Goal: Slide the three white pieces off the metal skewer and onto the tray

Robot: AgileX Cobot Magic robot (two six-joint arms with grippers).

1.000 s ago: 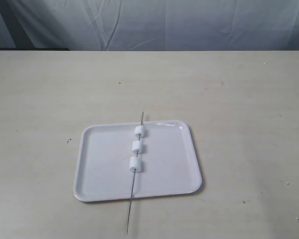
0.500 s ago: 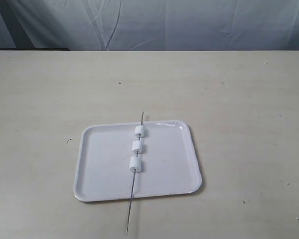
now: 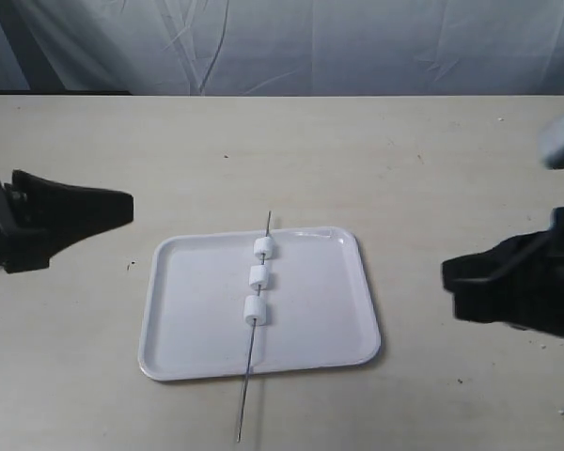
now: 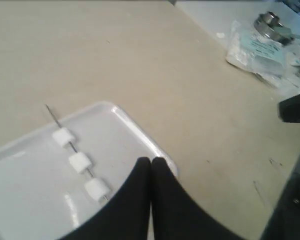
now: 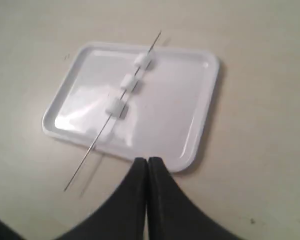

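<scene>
The white tray [image 3: 197,319] lies in the middle of the table. Across it rests the metal skewer [image 3: 248,381], one end poking past the far rim, the other past the near rim. Three white pieces [image 3: 258,277] are threaded on it in a row over the tray; they also show in the wrist views [image 4: 80,162] [image 5: 127,83]. My left gripper [image 3: 127,209] hovers left of the tray, shut and empty [image 4: 151,160]. My right gripper [image 3: 446,274] hovers right of the tray, also shut on nothing [image 5: 147,160].
A beige tabletop [image 3: 432,169] surrounds the tray, with a wrinkled grey backdrop [image 3: 357,47] behind. In the left wrist view, plastic bags and a metal object [image 4: 267,40] lie beyond the table's edge.
Both arms have come into the exterior view, the left from the left edge and the right from the right edge. Tray, skewer and pieces have not moved.
</scene>
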